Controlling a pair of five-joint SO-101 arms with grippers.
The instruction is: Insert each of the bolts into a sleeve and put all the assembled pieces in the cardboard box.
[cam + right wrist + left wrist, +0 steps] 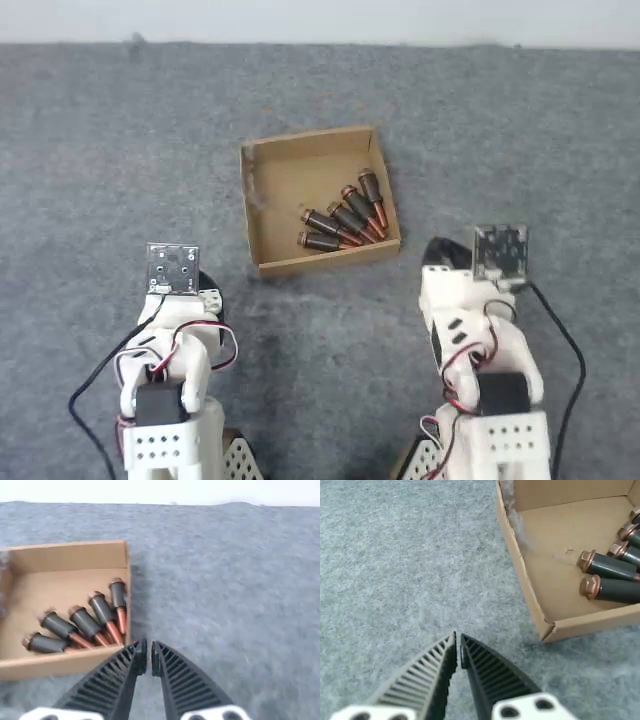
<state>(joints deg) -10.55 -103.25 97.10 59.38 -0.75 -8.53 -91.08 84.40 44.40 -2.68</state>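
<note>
Left claw [458, 638] and right claw [148, 648], closed, empty, flank the cardboard box [290, 190].

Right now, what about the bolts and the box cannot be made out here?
- Left wrist view: the picture's edge cuts off the assembled bolts; their number is unclear.
- Right wrist view: the edge cuts off one side of the cardboard box.
- High view: their seating depth is too small to tell.
</note>
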